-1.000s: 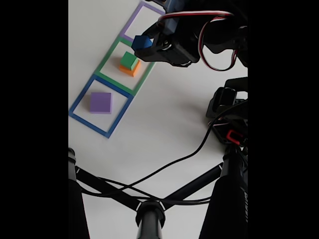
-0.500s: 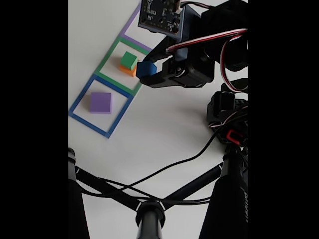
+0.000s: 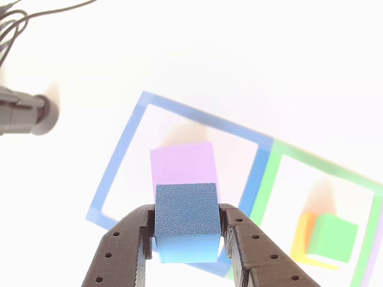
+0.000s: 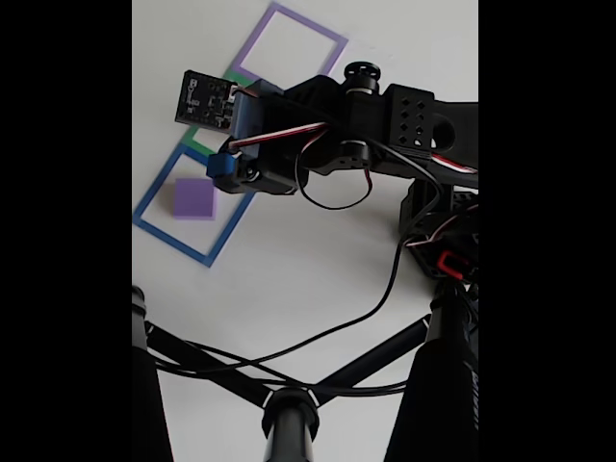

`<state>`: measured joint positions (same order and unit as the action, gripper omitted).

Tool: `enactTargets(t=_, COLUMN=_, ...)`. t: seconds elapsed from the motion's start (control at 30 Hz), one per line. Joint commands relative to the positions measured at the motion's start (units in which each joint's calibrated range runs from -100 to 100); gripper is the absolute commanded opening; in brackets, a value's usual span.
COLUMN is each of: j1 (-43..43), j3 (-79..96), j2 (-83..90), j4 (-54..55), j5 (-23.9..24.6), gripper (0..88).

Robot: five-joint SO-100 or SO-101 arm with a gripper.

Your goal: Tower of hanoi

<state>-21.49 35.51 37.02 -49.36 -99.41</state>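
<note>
The arm reaches low across the surface (image 4: 289, 269), its claw (image 3: 187, 230) clamped on the blue cube (image 3: 186, 216), seemingly above the purple block (image 3: 182, 164).

blue cube (image 3: 185, 217): small, textured dark top and paler front face; clamped between the two dark fingers of the gripper (image 3: 187, 239), lifted off the table, sitting level just in front of the purple block; also seen at (image 4: 220, 166).
purple block (image 3: 182, 164): flat, pale, square; lies alone inside the blue tape square; also at (image 4: 193, 198).
green block (image 3: 332, 238): small; stacked on the yellow block, inside the green tape square.
yellow block (image 3: 301, 236): wider; its edge shows on the left of and below the green one.
</note>
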Motion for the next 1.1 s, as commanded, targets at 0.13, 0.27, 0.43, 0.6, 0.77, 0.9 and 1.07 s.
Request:
enactTargets(t=0.13, j1=-1.81, j3=21.58, j2=-4.92, j4=41.18, j5=-0.59, gripper=4.2)
enactTargets(t=0.27, j1=-1.62, j3=27.95, j2=-9.2, j4=55.59, j5=-0.59, gripper=4.0)
enactTargets(t=0.43, j1=-1.33, j3=30.58, j2=-16.63, j4=68.06, j5=-0.59, gripper=4.0)
enactTargets(t=0.6, j1=-1.23, j3=30.67, j2=-24.06, j4=76.97, j5=-0.59, gripper=4.0)
enactTargets(t=0.77, j1=-1.04, j3=30.58, j2=-31.65, j4=85.71, j5=-0.59, gripper=4.0)
enactTargets(t=0.9, j1=-0.85, j3=30.67, j2=-35.77, j4=90.09, j5=-0.59, gripper=4.0)
enactTargets(t=1.07, j1=-0.27, j3=30.58, j2=-40.13, j4=94.7, j5=-0.59, gripper=4.0)
